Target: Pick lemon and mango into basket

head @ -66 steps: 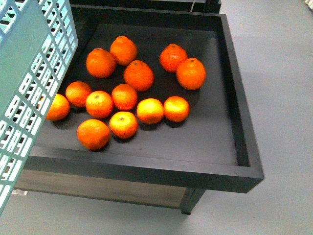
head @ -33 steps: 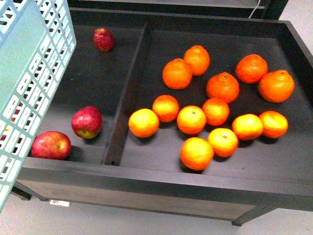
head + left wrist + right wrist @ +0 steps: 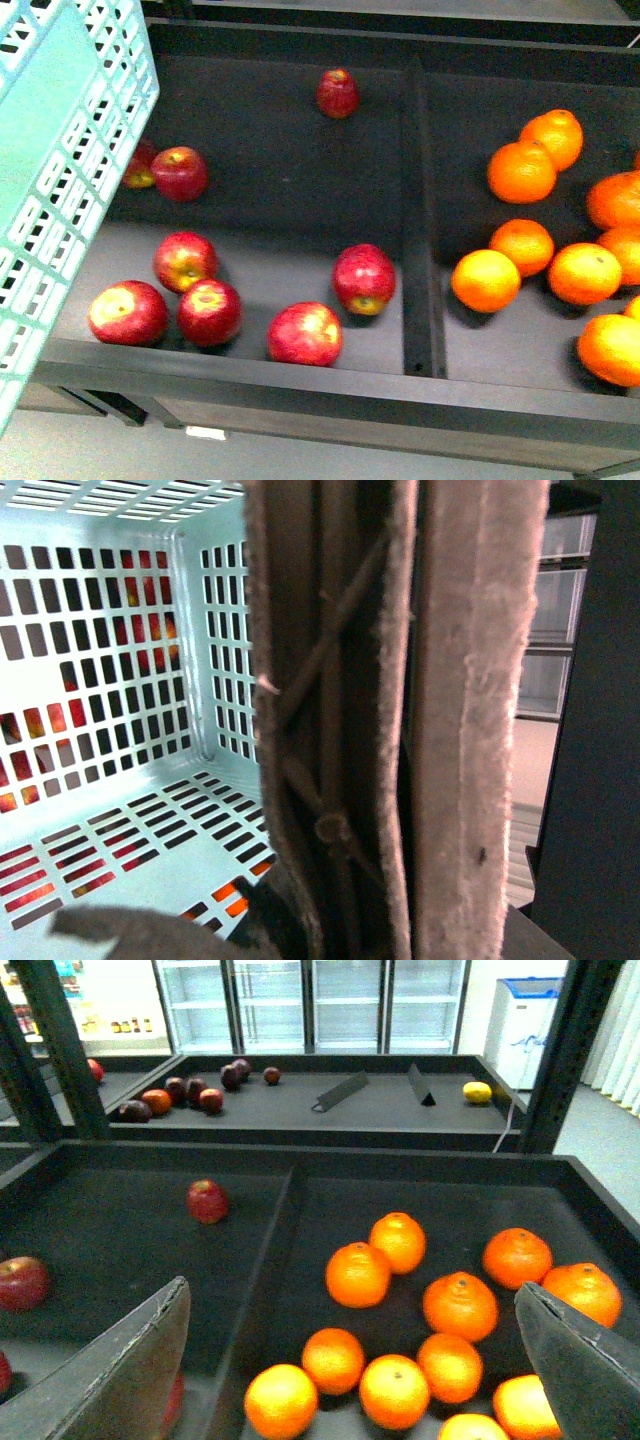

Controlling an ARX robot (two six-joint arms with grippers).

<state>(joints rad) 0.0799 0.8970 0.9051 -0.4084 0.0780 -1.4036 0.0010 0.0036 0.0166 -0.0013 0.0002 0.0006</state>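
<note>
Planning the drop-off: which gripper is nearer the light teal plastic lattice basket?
Left: its fingers grip the basket's brown handles; the right gripper is open, facing orange tangerines, away from it.

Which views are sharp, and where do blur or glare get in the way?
Front view: evenly lit, apples cast soft shadows, basket slightly soft. Left wrist view: close brown handle fills the middle, blurred. Right wrist view: tangerines crisp, right claw's fingers out of focus.

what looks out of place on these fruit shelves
One divider strip and a second strip lie askew on the far tray, not standing between compartments. What looks like the lemon sits alone beside them. The basket hangs tilted at the front view's left. Nothing seems spilled or damaged.
</note>
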